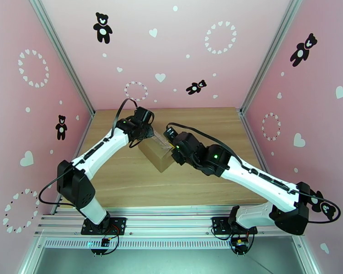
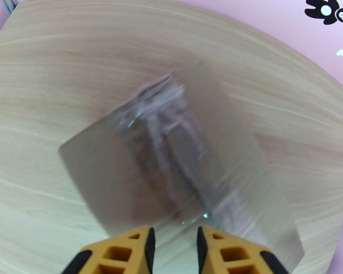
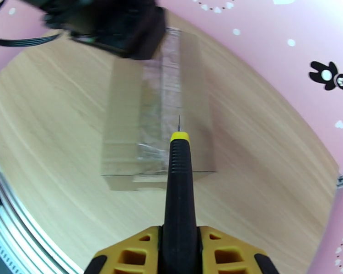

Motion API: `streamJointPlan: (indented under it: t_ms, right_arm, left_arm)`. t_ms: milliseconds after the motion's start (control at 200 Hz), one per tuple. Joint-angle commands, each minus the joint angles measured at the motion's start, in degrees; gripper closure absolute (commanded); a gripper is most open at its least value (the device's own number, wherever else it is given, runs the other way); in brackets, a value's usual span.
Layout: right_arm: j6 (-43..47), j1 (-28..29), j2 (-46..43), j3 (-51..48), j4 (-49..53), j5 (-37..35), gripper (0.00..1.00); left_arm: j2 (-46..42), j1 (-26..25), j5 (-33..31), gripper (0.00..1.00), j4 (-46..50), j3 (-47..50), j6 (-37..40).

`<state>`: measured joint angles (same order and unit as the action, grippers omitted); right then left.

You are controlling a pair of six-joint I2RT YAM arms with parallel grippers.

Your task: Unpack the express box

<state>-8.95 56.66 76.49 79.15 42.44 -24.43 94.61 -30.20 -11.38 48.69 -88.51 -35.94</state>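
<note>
Express box (image 1: 158,154) sits mid-desk, turned diagonally, with clear tape (image 3: 158,87) along the top seam. It is blurred in the left wrist view. Utility knife (image 3: 179,188) points along the seam, blade tip over the tape near the box's near end; contact can't be told. Right claw (image 3: 179,234) is clamped on the knife handle. Left claw (image 2: 174,234) is at the box's far end, fingers apart. Wooden desk (image 1: 125,183) underneath.

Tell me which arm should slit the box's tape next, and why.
Right. The right gripper is shut on the utility knife, its blade tip over the tape seam of the express box. The left gripper is open over the box's other end, holding no tool.
</note>
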Motion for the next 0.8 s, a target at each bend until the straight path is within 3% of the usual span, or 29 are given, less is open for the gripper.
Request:
streamJointPlan:
  t_ms: [0, 210, 516, 791]
  right_arm:
    - [2.6, -2.9, 0.1, -0.1, -1.7, -5.3, 1.0]
    - [3.9, -12.2, 4.5, -0.5, -3.0, -14.4, 1.0]
    - [0.1, -24.4, 16.6, 1.6, -2.8, -22.0, 1.0]
    - [-1.9, -29.5, 26.9, 6.1, -2.0, -30.3, 1.0]
  left_arm:
    - [-4.2, 0.4, -0.8, 0.66, 1.9, 1.7, -0.9]
    - [-11.4, 4.6, 2.5, 0.66, 0.6, 8.0, -2.3]
    - [-19.0, 10.2, 5.6, 0.65, 0.8, 13.3, -2.5]
    - [-19.2, 11.6, 6.6, 0.65, 1.2, 13.9, -1.8]
